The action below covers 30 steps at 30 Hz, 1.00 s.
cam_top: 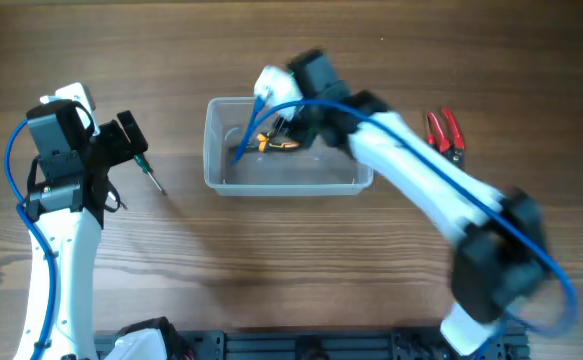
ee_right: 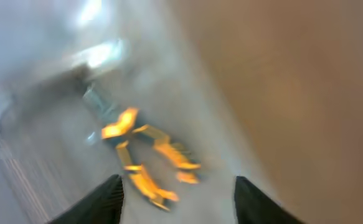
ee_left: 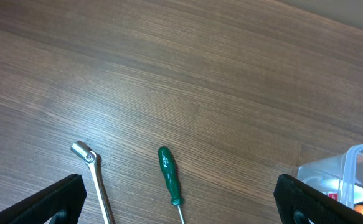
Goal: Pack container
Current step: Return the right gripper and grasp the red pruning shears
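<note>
A brown wood-grain tabletop (cam_top: 271, 250) is filling every view, its surface looking flat and matte. The clear rectangular plastic container (cam_top: 214, 150) is sitting near the table's centre. The right gripper (cam_top: 279, 122) is hanging over its 12 o'clock side, fingers (ee_right: 103, 199) spread and gripping nothing. An orange-handled tool (ee_right: 144, 155) is lying inside below it, blurred. Red-handled pliers (cam_top: 444, 133) are lying at the container's 3 o'clock. At its 9 o'clock the left gripper (ee_left: 181, 208) is hovering, jaws wide apart and empty, over a green-handled screwdriver (ee_left: 167, 169) and a silver metal wrench (ee_left: 93, 177).
</note>
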Available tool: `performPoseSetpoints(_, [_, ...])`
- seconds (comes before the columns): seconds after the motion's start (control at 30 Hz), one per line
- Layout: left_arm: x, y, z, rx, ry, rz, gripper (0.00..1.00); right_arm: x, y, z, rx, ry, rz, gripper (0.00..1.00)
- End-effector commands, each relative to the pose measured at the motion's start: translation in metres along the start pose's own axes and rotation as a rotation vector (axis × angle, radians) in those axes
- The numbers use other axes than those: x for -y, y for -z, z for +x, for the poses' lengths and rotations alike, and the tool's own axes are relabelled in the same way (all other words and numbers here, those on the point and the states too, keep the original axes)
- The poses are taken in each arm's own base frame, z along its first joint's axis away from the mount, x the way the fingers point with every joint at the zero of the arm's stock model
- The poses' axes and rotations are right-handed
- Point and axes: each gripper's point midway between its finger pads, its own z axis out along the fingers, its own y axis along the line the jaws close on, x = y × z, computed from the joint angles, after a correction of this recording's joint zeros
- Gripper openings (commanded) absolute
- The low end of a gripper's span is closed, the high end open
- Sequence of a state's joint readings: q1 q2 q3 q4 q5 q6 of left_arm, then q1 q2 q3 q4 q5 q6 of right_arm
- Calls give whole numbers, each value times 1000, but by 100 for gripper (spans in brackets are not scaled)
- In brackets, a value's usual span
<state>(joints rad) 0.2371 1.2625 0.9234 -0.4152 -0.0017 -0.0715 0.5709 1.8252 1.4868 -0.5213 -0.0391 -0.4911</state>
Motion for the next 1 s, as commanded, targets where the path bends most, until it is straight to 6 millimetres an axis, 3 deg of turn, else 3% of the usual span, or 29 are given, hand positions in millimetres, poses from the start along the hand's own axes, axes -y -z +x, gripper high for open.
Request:
performPoseSetpoints(0.0, [0,3,-11,23,-12,0,100,109,147,-17,170,-231,403,68])
performPoseSetpoints(0.1, [0,3,-11,23,-12,0,100,168,226,34,189,-467,597,74])
performPoseSetpoints(0.17, [0,3,-11,23,-12,0,100,190,252,83,134,-622,664,72])
performPoseSetpoints(0.23, [0,3,-11,23,-12,0,100,201,260,144,22,-811,694,67])
performPoseSetpoints(0.3, [0,3,-11,23,-12,0,100,195,243,203,-99,-984,634,66])
performPoseSetpoints(0.4, [0,3,-11,23,-12,0,100,177,197,266,-231,-1161,483,66])
performPoseSetpoints(0.57, [0,3,-11,23,-12,0,100,153,117,330,-433,-1258,311,67])
performPoseSetpoints(0.7, [0,3,-11,23,-12,0,100,143,65,357,-485,-1167,176,63])
performPoseSetpoints(0.83, [0,3,-11,23,-12,0,100,146,44,370,-491,-1088,155,58])
performPoseSetpoints(0.97, [0,3,-11,23,-12,0,100,160,38,369,-451,-1016,180,54])
